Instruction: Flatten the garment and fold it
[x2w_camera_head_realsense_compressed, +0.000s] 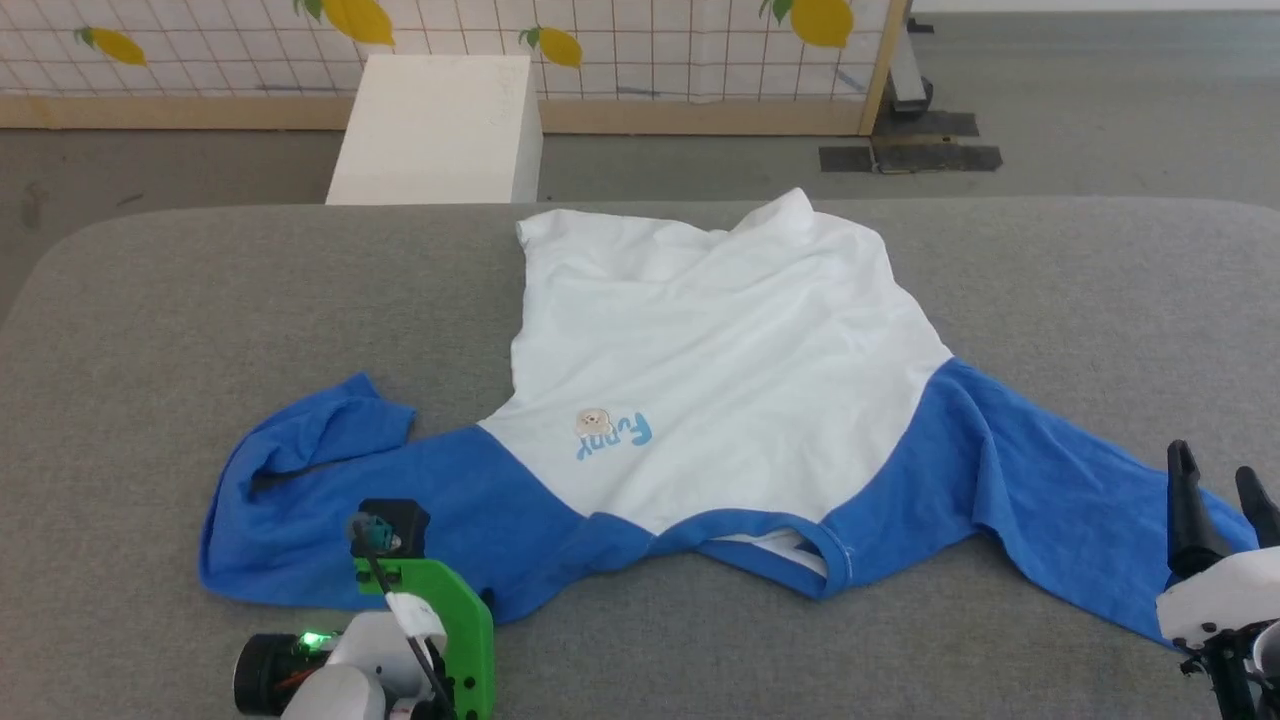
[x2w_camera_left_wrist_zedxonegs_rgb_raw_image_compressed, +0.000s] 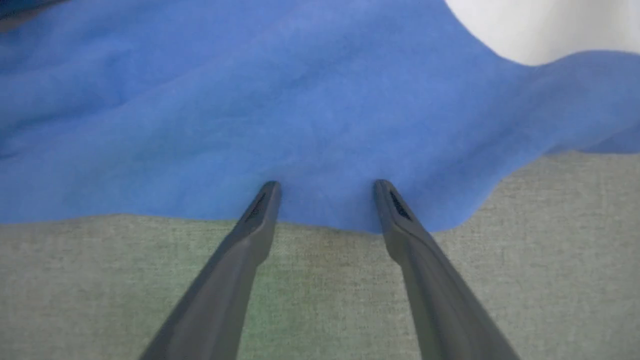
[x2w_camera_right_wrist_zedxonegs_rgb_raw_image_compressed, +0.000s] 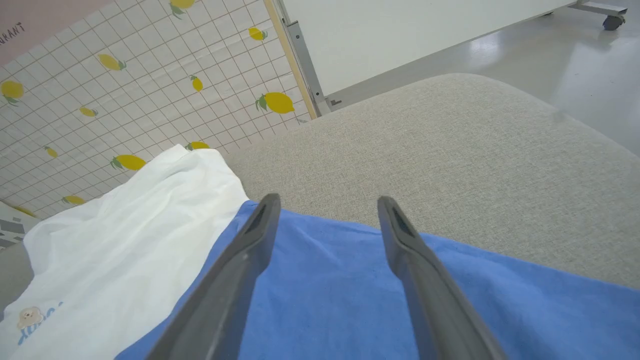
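Your left claw (x2w_camera_left_wrist_zedxonegs_rgb_raw_image_compressed: 325, 186) and right claw (x2w_camera_right_wrist_zedxonegs_rgb_raw_image_compressed: 325, 200) are both released, so grasp the garment (x2w_camera_head_realsense_compressed: 720, 340) at each blue sleeve edge and pull outward gently.

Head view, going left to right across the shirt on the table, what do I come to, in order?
bunched blue sleeve → Funny lettering → neck band → spread-out blue sleeve → right gripper

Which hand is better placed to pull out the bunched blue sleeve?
Left. The left hand is open, its tips at the garment beside the bunched sleeve; the right hand is over the opposite sleeve.
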